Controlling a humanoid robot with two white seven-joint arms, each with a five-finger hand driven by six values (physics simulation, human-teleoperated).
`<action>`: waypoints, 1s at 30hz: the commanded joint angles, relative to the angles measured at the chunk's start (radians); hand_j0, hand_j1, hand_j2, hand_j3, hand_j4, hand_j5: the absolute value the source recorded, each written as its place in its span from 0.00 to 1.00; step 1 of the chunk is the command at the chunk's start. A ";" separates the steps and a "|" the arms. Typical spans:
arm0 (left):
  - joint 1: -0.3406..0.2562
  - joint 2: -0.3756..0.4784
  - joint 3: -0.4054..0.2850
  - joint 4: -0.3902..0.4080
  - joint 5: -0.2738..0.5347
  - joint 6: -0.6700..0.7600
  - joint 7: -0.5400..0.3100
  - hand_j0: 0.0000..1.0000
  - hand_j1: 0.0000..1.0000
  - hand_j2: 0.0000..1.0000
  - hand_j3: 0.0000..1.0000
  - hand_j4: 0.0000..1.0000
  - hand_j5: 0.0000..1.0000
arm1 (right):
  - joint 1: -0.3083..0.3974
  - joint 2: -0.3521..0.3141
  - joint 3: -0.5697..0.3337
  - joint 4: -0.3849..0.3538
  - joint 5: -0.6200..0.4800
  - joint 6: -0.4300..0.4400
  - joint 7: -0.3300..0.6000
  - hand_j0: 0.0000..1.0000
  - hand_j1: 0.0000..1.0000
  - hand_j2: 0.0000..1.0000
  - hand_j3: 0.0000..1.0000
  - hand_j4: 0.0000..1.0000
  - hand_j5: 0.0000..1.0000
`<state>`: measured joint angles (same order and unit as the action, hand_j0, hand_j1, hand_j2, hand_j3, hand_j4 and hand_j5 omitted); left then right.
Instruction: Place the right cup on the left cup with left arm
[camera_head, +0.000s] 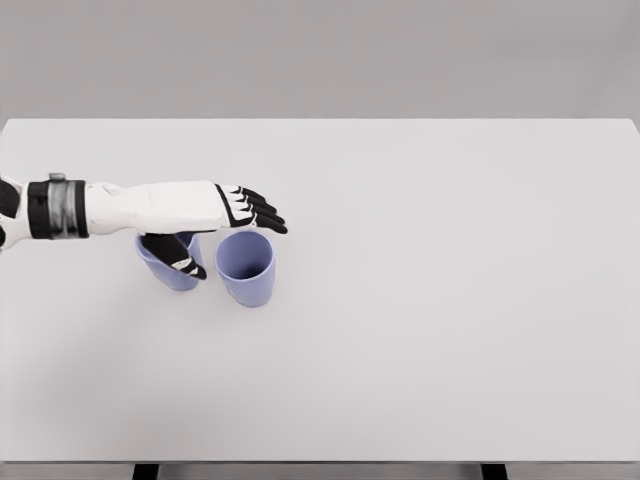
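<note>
White arm reaching in from the left, and the left hand (222, 225) hovers over the two cups with its dark fingers (262, 212) stretched out flat and its thumb (180, 253) hanging down, holding nothing at all. Right under the fingertips sits the right cup (246, 267), pale blue, upright, mouth open to the camera. The thumb dangles in front of the left cup (170, 268), which is half hidden beneath the palm. The two cups stand just beside each other on the pale grey table (440, 300). This looks like the approach, grasp not yet made. Next the hand needs to drop, wrap that right cup, lift it clear of the rim and set it onto its neighbour.
</note>
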<state>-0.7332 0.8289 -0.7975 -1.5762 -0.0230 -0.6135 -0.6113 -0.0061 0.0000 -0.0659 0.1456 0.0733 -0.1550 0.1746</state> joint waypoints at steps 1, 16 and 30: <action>0.002 -0.028 0.001 0.033 -0.032 0.003 0.000 1.00 1.00 1.00 1.00 1.00 1.00 | 0.000 0.000 0.000 0.000 0.000 0.000 0.000 1.00 1.00 1.00 1.00 1.00 1.00; 0.026 -0.086 -0.025 0.085 -0.078 0.003 0.000 1.00 1.00 1.00 1.00 1.00 1.00 | 0.000 0.000 0.000 0.000 0.000 0.000 0.000 1.00 1.00 1.00 1.00 1.00 1.00; 0.043 -0.106 -0.015 0.105 -0.101 0.003 0.000 0.65 0.65 0.65 0.65 0.65 0.65 | 0.000 0.000 0.000 0.000 0.000 0.000 0.000 1.00 1.00 1.00 1.00 1.00 1.00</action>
<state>-0.6903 0.7205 -0.8172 -1.4703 -0.1280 -0.6106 -0.6120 -0.0061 0.0000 -0.0659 0.1456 0.0733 -0.1550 0.1746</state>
